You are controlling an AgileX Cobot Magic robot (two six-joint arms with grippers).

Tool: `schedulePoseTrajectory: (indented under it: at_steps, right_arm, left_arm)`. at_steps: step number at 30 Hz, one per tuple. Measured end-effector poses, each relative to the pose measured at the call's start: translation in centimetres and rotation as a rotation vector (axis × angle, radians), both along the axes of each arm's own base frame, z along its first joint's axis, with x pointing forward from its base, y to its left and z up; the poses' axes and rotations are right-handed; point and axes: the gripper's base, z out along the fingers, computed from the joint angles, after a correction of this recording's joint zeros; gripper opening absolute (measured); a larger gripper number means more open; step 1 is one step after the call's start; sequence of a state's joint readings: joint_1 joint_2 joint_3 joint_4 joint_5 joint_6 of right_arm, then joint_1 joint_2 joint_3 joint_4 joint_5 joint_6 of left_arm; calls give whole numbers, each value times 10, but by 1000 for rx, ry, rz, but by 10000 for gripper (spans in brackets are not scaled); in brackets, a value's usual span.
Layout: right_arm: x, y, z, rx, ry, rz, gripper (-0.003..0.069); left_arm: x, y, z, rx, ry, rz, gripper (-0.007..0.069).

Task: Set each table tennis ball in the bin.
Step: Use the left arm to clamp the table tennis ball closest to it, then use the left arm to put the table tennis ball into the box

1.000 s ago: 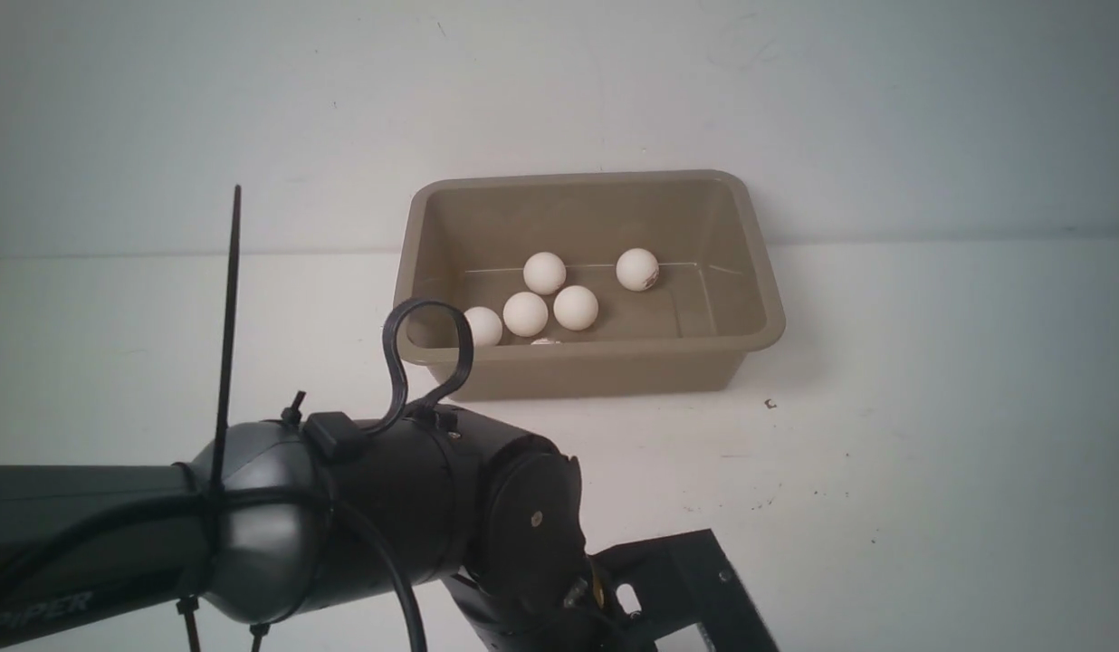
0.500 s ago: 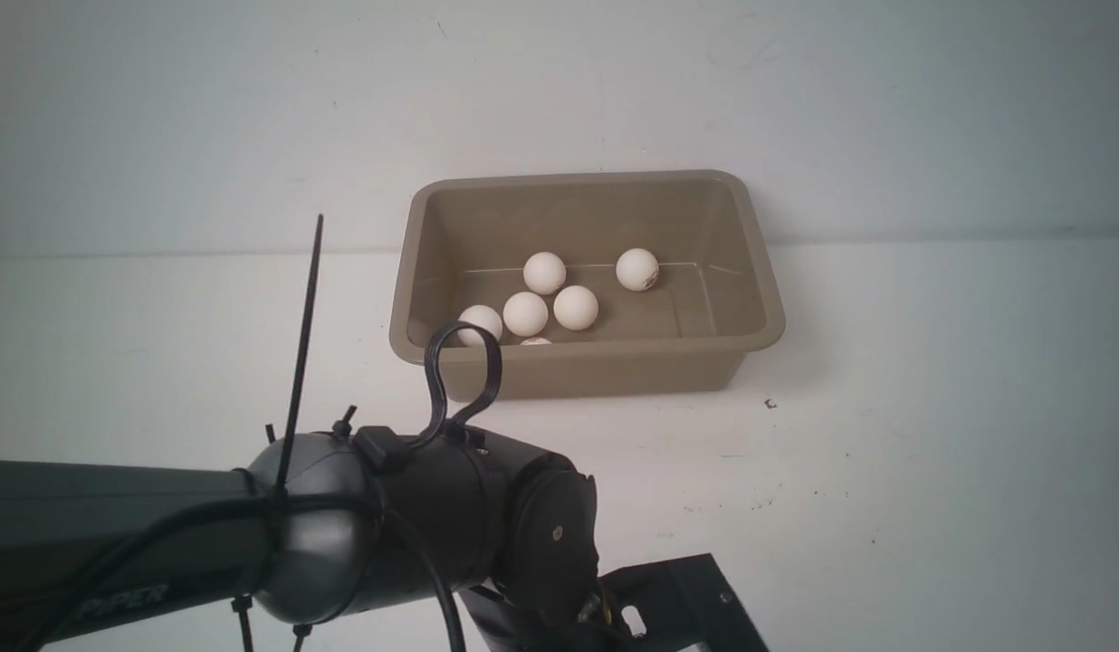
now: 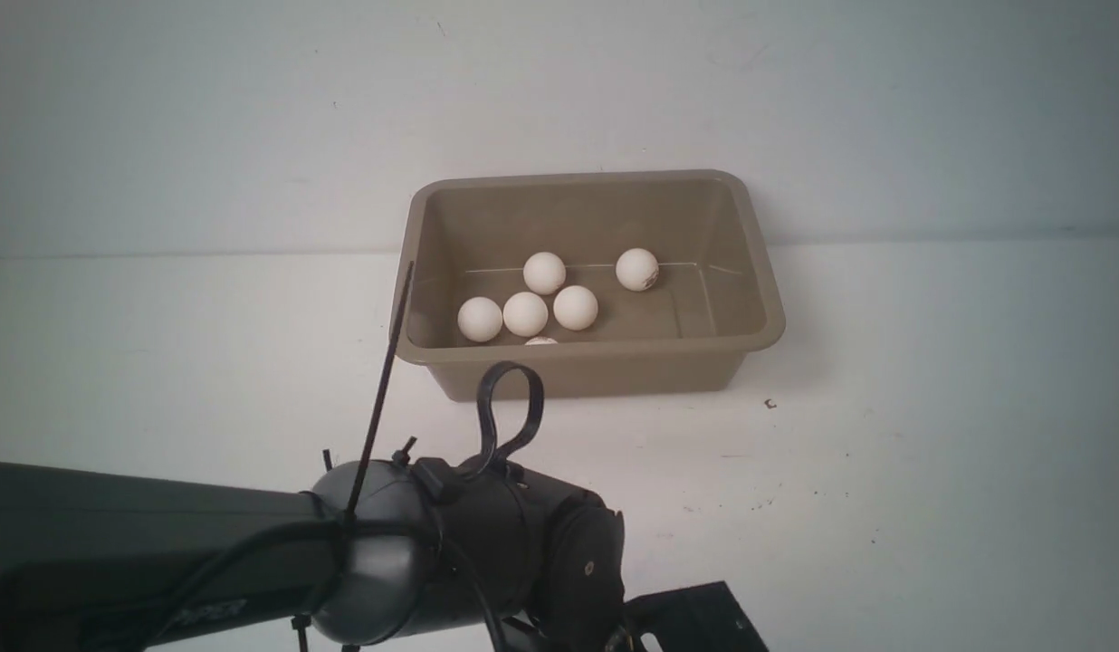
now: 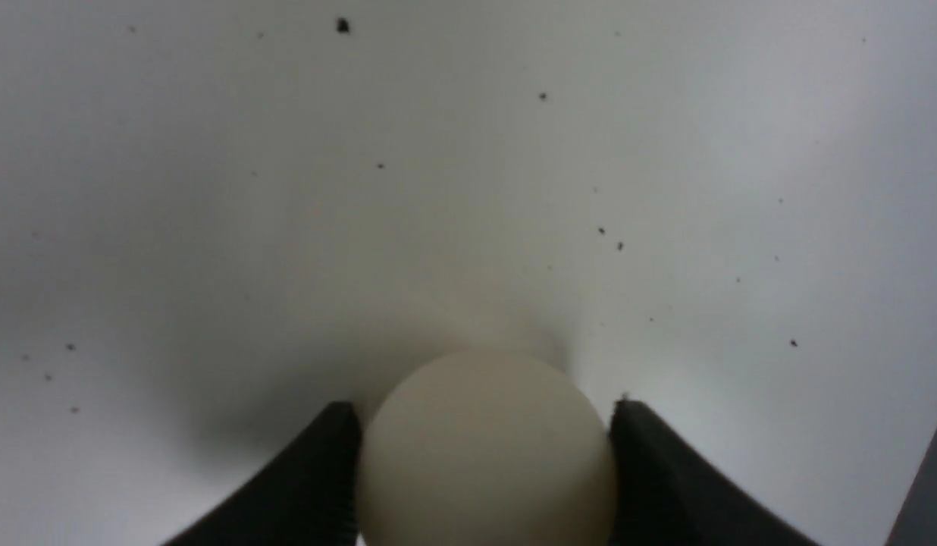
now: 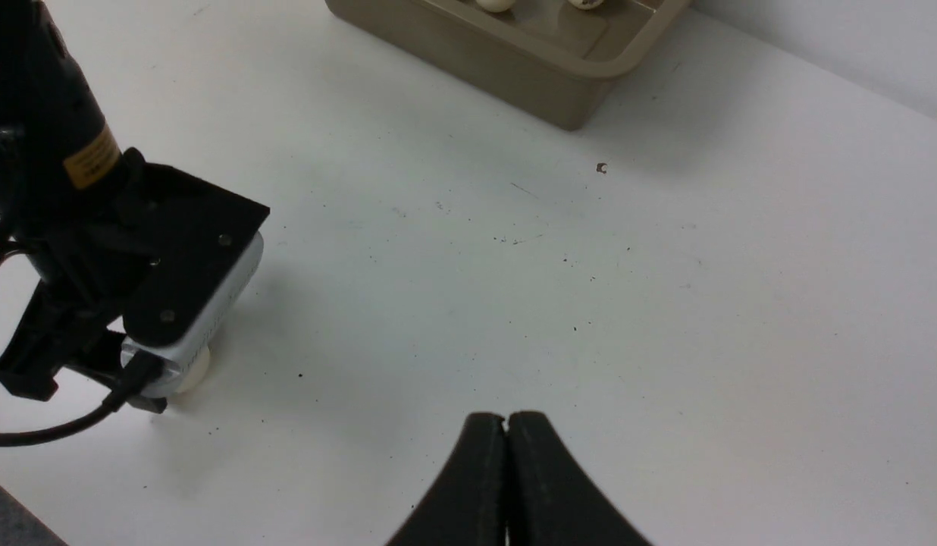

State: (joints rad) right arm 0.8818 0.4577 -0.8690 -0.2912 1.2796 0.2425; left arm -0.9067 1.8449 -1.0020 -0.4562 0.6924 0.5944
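In the left wrist view a smooth off-white table tennis ball (image 4: 484, 455) sits between my left gripper's (image 4: 484, 413) black fingers (image 4: 328, 470), one pressed against each side of it, low over the white table. The right wrist view shows the same ball (image 5: 195, 370) peeking out under the left arm's wrist camera (image 5: 199, 303), at table level. The taupe bin (image 3: 766, 299) stands at the back by the wall and holds several balls (image 3: 527, 313). My right gripper (image 5: 506, 418) hovers above bare table, shut, holding nothing.
The left arm's dark wrist (image 3: 487, 552), with a cable loop and an upright zip tie, fills the lower left of the front view, in front of the bin's near left corner. White table (image 3: 931, 453) stretches to the bin's right. A wall rises behind the bin.
The left arm has moved right and lower in the front view, so its cable loop no longer covers the bin's near-left ball. The balls in the bin have not moved.
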Motion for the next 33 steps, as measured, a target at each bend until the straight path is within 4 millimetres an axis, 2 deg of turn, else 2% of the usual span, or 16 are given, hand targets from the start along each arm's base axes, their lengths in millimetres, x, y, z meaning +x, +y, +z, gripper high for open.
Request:
schedulePoseTrajectory:
  at_steps: [3,6,12,15,18,21,22,24,26,29,33]
  right_arm:
    - [0,0,0,-1,-1,-1,-16]
    - [0,0,0,-2,-2,-2,-16]
    - [1,-1,0,-10,-12,-8,-16]
    - [1,-1,1,-13,-15,-11,-16]
    - [1,-1,1,-13,-15,-11,-16]
    - [1,-1,1,-12,-14,-10,-16]
    - [1,-1,1,-12,-14,-10,-16]
    - [1,-1,1,-12,-14,-10,-16]
    - [1,-1,0,-11,-13,-9,-16]
    - [1,-1,0,-10,-12,-8,-16]
    - [0,0,0,0,-1,-4,-16]
  left_arm:
    - [4,-1,6,-31,-49,17,352]
    - [7,-1,24,-79,-126,11,352]
    - [19,-2,104,-216,-395,-26,352]
    - [42,3,142,-247,-577,21,352]
    - [77,17,157,-235,-684,136,352]
    - [123,40,156,-202,-750,280,352]
    - [129,43,155,-197,-755,296,352]
    - [162,60,147,-174,-774,384,352]
    - [186,73,135,-153,-769,447,352]
    - [211,84,120,-123,-759,496,352]
    - [235,93,89,-74,-717,530,352]
